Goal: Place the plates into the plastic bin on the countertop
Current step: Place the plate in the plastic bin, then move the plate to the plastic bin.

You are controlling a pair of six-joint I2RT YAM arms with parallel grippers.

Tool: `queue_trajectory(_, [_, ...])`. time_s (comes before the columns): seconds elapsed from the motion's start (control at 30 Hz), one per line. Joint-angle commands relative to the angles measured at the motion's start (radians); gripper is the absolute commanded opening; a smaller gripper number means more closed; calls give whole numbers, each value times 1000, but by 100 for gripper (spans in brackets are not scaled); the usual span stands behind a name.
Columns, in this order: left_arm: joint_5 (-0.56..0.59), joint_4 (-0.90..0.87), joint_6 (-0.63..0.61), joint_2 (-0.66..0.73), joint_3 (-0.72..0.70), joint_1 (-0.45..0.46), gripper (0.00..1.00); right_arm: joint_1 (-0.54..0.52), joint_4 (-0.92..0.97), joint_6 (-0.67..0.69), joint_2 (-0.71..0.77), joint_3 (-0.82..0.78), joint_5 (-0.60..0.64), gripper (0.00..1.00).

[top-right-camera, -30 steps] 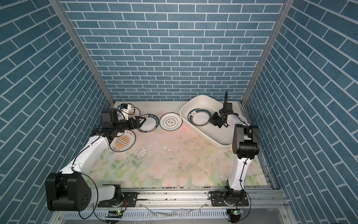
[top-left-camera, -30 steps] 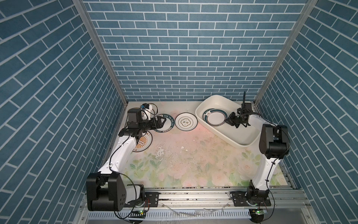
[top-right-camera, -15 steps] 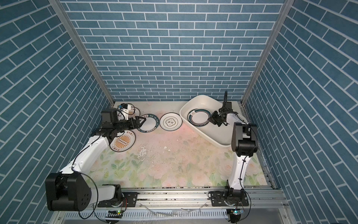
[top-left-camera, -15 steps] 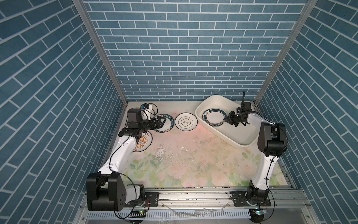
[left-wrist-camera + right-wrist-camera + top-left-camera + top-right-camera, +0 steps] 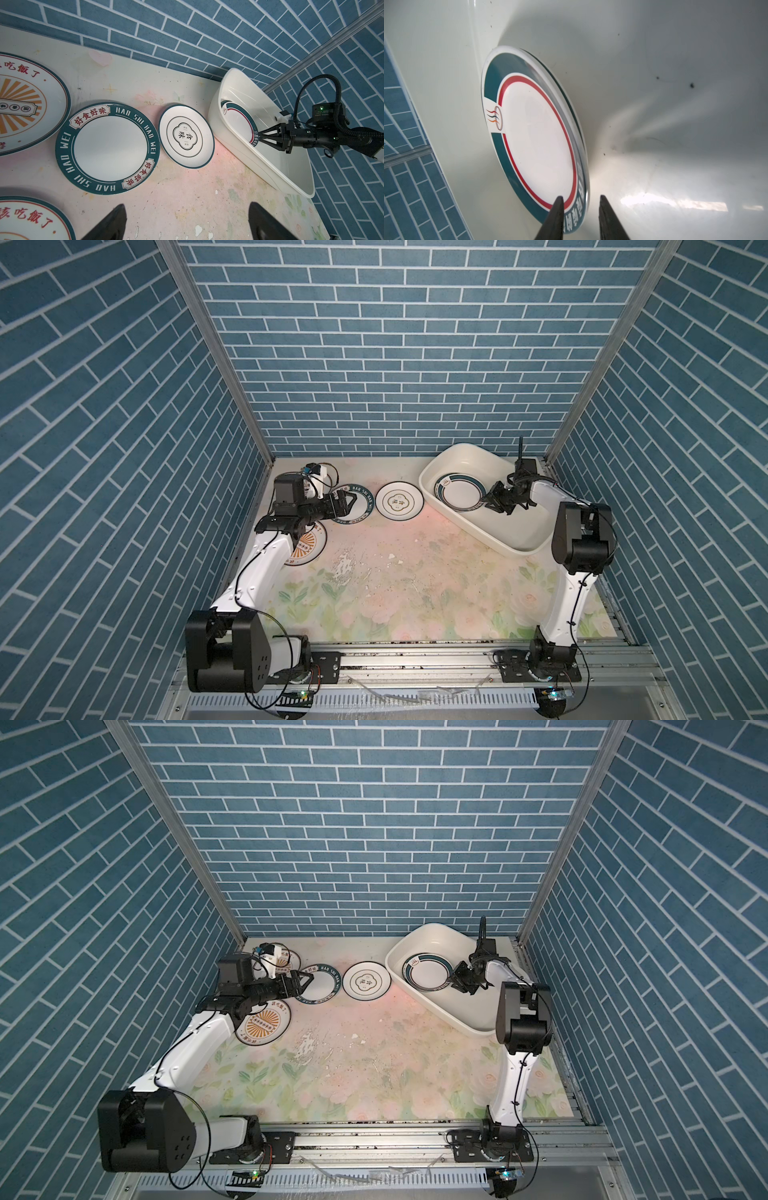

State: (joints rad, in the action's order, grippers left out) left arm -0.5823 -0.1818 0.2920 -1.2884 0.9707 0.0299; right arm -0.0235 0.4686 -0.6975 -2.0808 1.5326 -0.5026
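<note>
In both top views a white plate with a green partial ring (image 5: 459, 493) (image 5: 428, 977) rests in the plastic bin (image 5: 465, 446) at the back right of the countertop (image 5: 395, 580). My right gripper (image 5: 580, 197) is open inside the bin, its jaws standing either side of that plate's (image 5: 537, 137) rim with a gap. On the countertop lie a lettered-rim plate (image 5: 108, 148), a quatrefoil plate (image 5: 186, 139) and two sunburst plates (image 5: 25, 104) (image 5: 31, 218). My left gripper (image 5: 187, 204) is open over bare countertop, by the lettered plate (image 5: 361, 510).
The blue brick walls close in on three sides, and the bin (image 5: 436, 926) sits angled against the back right corner. A worn, flaking patch (image 5: 345, 568) marks the middle of the countertop. The rail with both arm bases (image 5: 415, 659) runs along the front edge.
My right gripper's jaws have parted from the plate's rim inside the bin. The left arm and the plates on the countertop have not moved.
</note>
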Motion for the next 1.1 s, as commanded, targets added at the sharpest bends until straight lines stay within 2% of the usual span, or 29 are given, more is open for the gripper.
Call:
queue_trajectory(0.0, [-11,14,-4,14,-7,-6,93,-1,79,58,53,27,50,31])
queue_trajectory(0.43, [-10,12,-5,26,-11,-6,93,-15,72,38,3,59,9,31])
queue_trajectory(0.9, [-13,14,-5,31,-14,-6,93,-20,107,54,27,73,88,31])
queue_trajectory(1.07, [-13,13,-4,28,-10,-7,93,-21,105,56,5,72,82,31])
